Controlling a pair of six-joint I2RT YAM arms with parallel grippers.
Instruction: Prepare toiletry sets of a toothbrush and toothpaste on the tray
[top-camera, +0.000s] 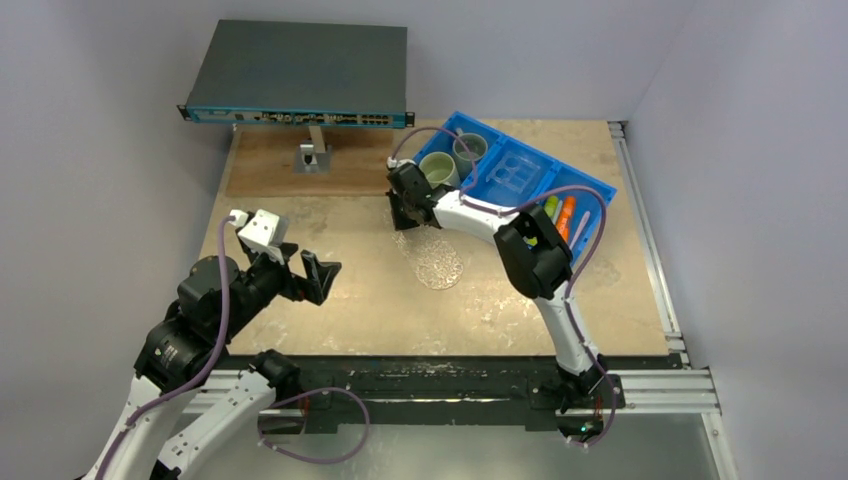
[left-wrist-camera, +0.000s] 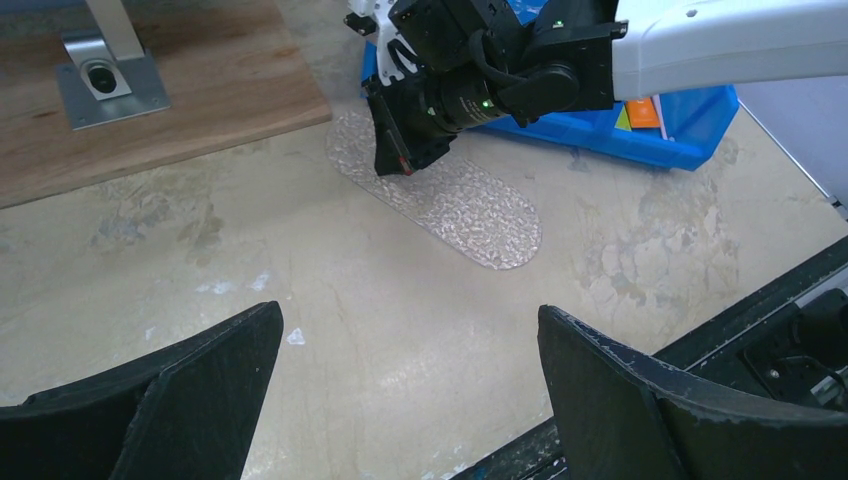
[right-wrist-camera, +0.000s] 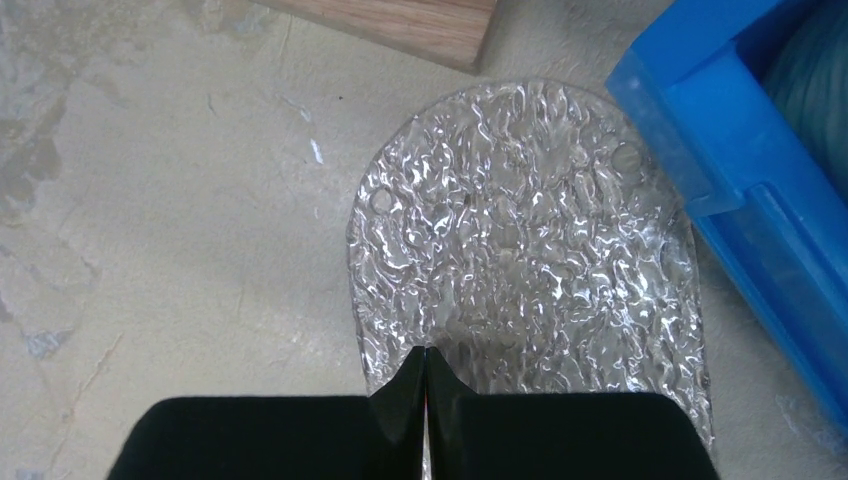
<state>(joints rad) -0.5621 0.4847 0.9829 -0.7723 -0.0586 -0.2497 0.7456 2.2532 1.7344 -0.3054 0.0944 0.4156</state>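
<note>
Two hands | left hand (left-wrist-camera: 408, 322) spread wide, holding nothing | right hand (right-wrist-camera: 425, 365) pressed together (tips meeting) over tray (right-wrist-camera: 520, 250)

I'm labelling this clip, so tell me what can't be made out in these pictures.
- Toothbrushes: top view, not discernible in the blue bin; the right arm covers part of it.
- Tray far end: top view, under the right gripper.
- Whether it touches the tray: right wrist view, shut fingertips cover the spot.

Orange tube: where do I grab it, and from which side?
Grip the orange tube mid-body from straight above: it lies in the end compartment of the blue bin, green tube close beside it, so sideways approaches look blocked.
</note>
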